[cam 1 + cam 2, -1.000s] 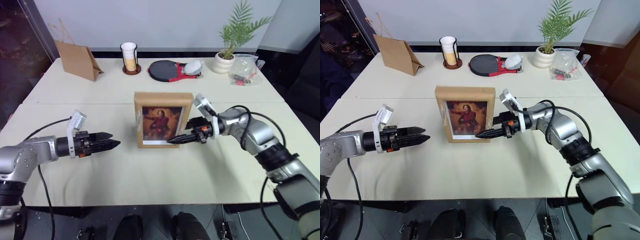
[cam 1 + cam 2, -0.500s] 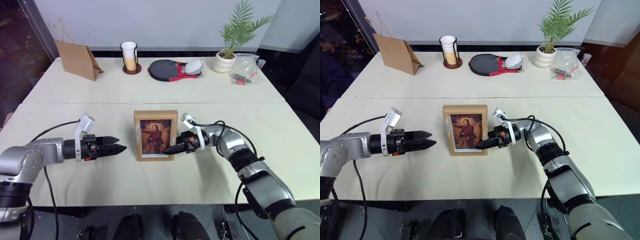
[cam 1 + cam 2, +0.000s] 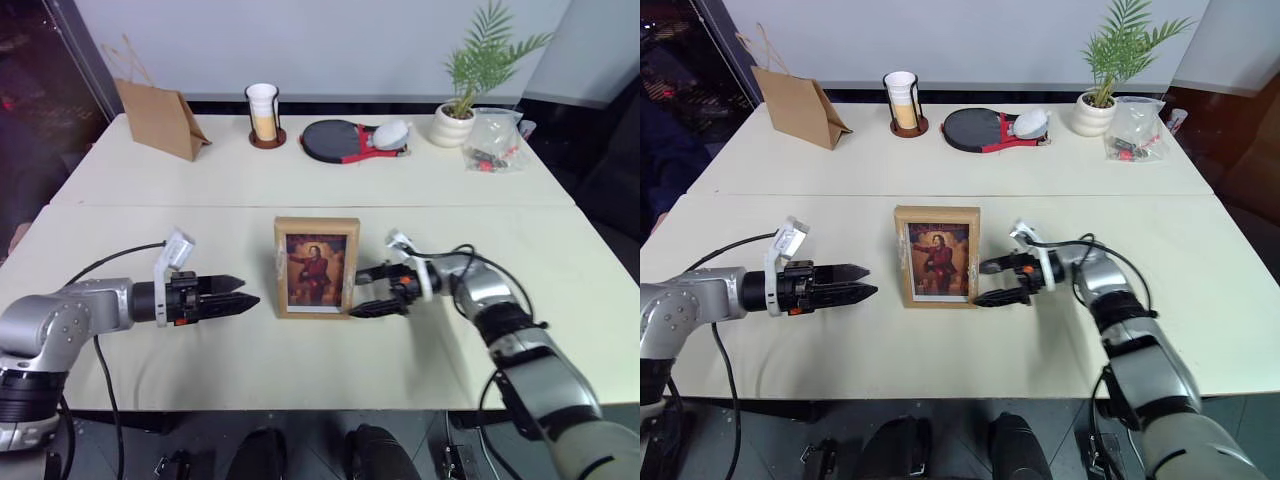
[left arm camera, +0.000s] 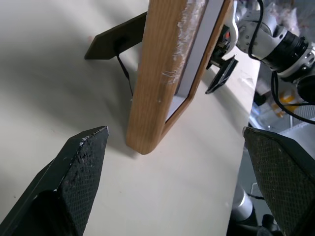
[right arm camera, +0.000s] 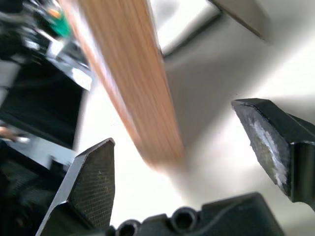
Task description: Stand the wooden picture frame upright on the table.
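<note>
Now that the right gripper (image 3: 366, 290) has let go, its fingers spread wide just beside the right edge, the wooden picture frame (image 3: 317, 266) stands upright on the table (image 3: 300, 350), lower than a second ago, stand folded out behind; the job looks done. Opposite, the left gripper (image 3: 243, 293) points at its left edge, fingers wide apart, holding nothing. Well behind, past the seam, sit a brown paper bag (image 3: 157, 120), a cup holder (image 3: 264, 114), a paddle (image 3: 345, 139) and a potted plant (image 3: 462, 95); nothing stands in the way
</note>
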`<action>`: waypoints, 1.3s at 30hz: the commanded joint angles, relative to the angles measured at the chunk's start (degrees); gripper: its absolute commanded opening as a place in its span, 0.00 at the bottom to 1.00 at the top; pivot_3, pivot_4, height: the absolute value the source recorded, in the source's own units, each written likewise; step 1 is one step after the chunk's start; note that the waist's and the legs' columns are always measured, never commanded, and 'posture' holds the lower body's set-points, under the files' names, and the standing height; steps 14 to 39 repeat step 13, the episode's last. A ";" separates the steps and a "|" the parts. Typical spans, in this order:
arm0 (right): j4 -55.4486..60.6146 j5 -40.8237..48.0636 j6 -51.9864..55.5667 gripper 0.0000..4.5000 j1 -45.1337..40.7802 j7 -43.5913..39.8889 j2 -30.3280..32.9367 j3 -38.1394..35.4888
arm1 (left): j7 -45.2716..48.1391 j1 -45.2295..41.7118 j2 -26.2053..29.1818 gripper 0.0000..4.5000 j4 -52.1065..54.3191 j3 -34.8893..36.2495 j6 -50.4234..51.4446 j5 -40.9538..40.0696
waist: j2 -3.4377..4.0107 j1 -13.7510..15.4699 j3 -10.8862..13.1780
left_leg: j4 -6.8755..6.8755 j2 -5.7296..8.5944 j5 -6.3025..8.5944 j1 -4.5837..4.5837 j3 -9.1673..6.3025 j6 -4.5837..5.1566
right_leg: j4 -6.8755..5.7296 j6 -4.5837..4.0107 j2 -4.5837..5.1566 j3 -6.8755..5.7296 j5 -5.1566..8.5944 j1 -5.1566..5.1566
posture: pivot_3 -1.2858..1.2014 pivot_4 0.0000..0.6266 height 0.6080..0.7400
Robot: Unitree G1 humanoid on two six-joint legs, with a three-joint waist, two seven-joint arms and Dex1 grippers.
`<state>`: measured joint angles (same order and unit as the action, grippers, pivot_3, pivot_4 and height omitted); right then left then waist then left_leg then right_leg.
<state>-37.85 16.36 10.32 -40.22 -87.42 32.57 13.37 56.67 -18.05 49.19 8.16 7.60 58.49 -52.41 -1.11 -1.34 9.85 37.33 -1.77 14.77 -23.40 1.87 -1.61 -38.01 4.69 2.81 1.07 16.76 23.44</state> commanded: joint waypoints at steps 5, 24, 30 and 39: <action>35.53 7.52 14.78 0.99 14.95 8.51 14.81 -15.13 | 2.64 1.22 0.31 1.00 1.80 2.86 -2.85 0.14 | 0.04 0.31 0.02 | -0.03 -0.06 0.00 0.06 0.03 0.00 | -0.02 -0.02 -0.05 0.05 0.01 0.00 | 0.52 0.24 1.00; 58.92 17.31 29.69 0.99 25.85 19.18 21.78 -30.63 | 5.38 2.33 1.93 1.00 2.79 4.02 -8.84 3.67 | 0.05 0.63 0.00 | 0.00 -0.04 0.00 0.11 0.04 0.00 | -0.01 -0.03 -0.10 0.09 0.02 -0.08 | 0.52 0.24 1.00; 58.92 17.31 29.69 0.99 25.85 19.18 21.78 -30.63 | 5.38 2.33 1.93 1.00 2.79 4.02 -8.84 3.67 | 0.05 0.63 0.00 | 0.00 -0.04 0.00 0.11 0.04 0.00 | -0.01 -0.03 -0.10 0.09 0.02 -0.08 | 0.52 0.24 1.00; 58.92 17.31 29.69 0.99 25.85 19.18 21.78 -30.63 | 5.38 2.33 1.93 1.00 2.79 4.02 -8.84 3.67 | 0.05 0.63 0.00 | 0.00 -0.04 0.00 0.11 0.04 0.00 | -0.01 -0.03 -0.10 0.09 0.02 -0.08 | 0.52 0.24 1.00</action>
